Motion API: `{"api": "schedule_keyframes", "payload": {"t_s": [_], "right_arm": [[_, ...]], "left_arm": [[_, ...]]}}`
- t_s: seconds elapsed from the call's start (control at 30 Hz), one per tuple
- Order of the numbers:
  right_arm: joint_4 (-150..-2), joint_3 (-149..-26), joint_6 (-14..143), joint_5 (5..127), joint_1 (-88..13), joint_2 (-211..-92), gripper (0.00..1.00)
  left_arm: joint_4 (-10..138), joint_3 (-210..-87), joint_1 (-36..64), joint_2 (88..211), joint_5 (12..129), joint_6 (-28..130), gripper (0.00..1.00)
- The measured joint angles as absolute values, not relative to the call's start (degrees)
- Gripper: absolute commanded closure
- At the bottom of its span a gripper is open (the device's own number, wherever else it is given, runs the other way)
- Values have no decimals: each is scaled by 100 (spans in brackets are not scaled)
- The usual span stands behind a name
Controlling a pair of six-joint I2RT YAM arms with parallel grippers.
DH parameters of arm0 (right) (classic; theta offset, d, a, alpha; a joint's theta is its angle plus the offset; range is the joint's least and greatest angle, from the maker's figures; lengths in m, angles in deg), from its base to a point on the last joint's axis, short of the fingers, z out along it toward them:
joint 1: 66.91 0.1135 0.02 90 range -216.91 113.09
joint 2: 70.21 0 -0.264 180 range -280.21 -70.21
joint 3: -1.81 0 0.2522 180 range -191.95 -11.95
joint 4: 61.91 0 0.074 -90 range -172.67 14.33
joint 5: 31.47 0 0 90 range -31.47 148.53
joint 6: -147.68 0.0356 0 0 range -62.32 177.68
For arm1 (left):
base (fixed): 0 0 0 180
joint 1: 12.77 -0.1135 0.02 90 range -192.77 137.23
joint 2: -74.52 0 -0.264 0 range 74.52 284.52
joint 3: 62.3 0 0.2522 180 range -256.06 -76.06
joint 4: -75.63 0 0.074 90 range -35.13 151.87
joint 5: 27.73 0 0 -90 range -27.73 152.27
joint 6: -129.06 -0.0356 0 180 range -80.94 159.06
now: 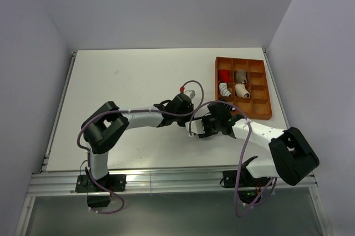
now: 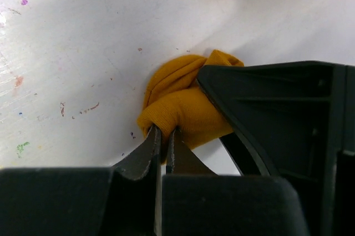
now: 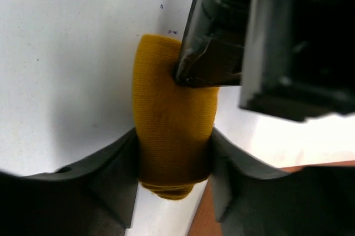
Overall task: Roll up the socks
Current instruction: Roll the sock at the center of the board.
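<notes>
The mustard sock [image 2: 177, 103] is seen rolled into a short, thick bundle on the white table [image 1: 127, 81], just off the near left corner of the orange wooden tray [image 1: 266, 89], where the two arms meet. In the top view the bundle is hidden beneath the wrists. In the right wrist view its long axis is laid in line with the fingers: the smooth rounded end is turned away from the camera and the layered end toward it. The right gripper [image 3: 173, 136] is set astride the roll, partly closed, with one finger pressed against each long side. The left gripper [image 2: 162, 144] is closed almost fully, and a fold of the yellow fabric is pinched between its tips at the roll's far end. Small coloured flecks and scuffs are scattered over the table surface beside the sock. Red [image 1: 224, 75], grey [image 1: 241, 75] and pale fabric bundles are held in separate tray compartments.
</notes>
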State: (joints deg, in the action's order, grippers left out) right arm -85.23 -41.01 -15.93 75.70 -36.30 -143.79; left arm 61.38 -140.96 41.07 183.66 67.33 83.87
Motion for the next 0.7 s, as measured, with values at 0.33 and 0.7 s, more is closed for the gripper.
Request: {"api": "schedule_keyframes", "payload": {"t_s": [0.33,0.7], "right_arm": [[-9284,-4671,-1370,7614,-3630,-14792,65],[-10206,-5458,-1033,7856,-3687,-15410,72]], "left_arm": [[6088,-14114,3742,18419,7638,8484,92],[5992,-14081,3368,18495,8515,8895,76]]}}
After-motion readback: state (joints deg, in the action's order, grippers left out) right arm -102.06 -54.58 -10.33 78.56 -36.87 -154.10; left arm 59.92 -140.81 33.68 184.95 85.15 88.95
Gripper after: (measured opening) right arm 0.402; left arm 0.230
